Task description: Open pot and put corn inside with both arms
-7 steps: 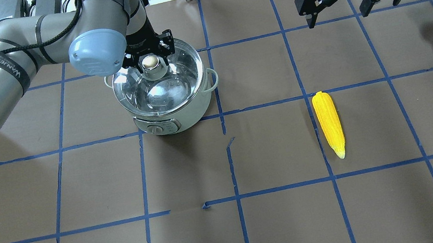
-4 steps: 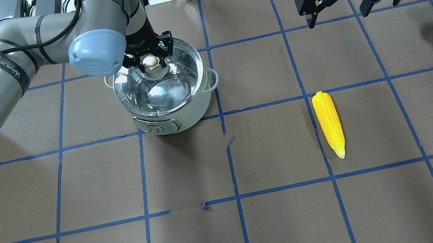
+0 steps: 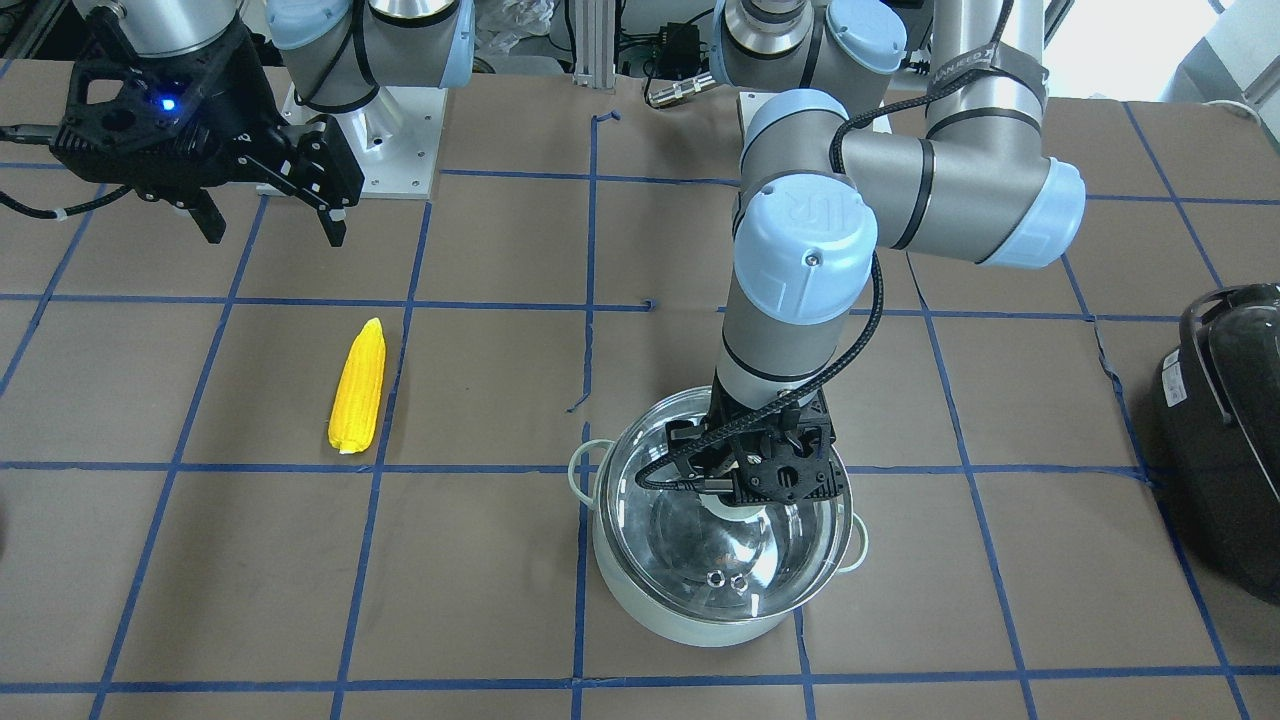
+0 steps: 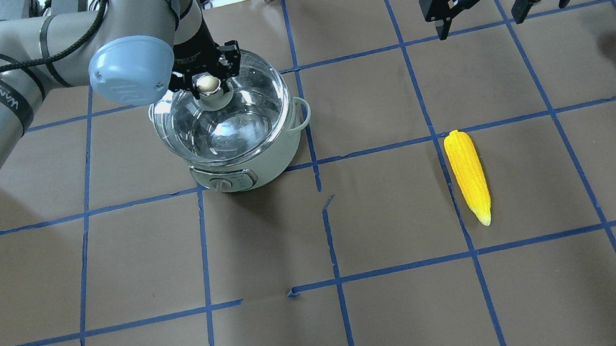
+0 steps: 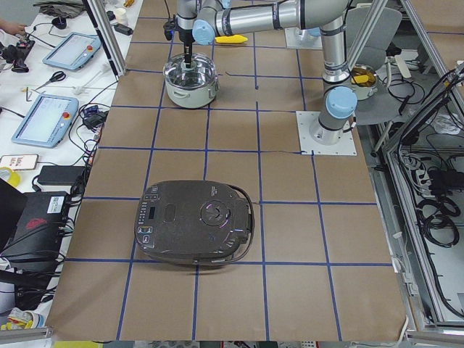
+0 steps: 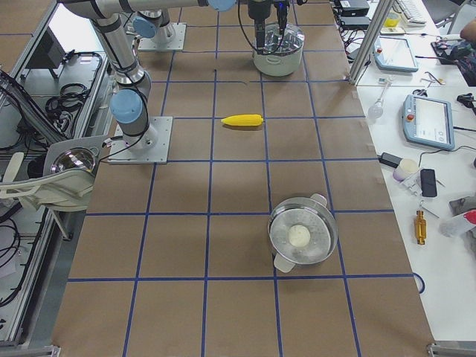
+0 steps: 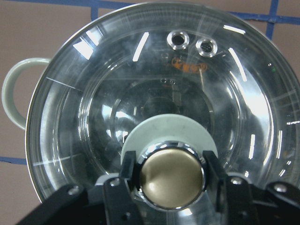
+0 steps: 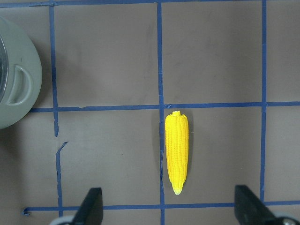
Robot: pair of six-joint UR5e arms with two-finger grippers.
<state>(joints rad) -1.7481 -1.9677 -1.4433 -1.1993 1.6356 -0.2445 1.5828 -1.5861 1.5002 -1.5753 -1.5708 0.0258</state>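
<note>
The left tool (image 4: 207, 81) is seen clamped on the brass knob (image 7: 171, 177) of the glass lid (image 4: 223, 125), with 1 finger (image 7: 127, 174) pressed against each side of the knob. In the overhead view the lid is seen offset from the pot (image 4: 259, 166), pushed toward the robot's left so that it overhangs the mint-white wall on that side; whether it touches the rim anywhere cannot be told. The pot is set on the brown tabletop (image 4: 410, 320), in the robot's left half, beside a crossing of blue tape (image 4: 309, 135) lines, and 1 of its loop handles (image 4: 304, 113) is shown pointing toward the middle.

The corn cob (image 4: 467, 175) is laid flat on the tabletop in the right half, well apart from the pot, alongside a tape line, with its pointed tip turned toward the robot. The right tool (image 4: 480, 23) is held above the tabletop beyond the cob, its 2 fingers spread wide and nothing gripped between them; the cob is framed between those fingers in the right wrist view.

A black cooker (image 5: 196, 232) with a handle is seen at the robot's far left
</note>
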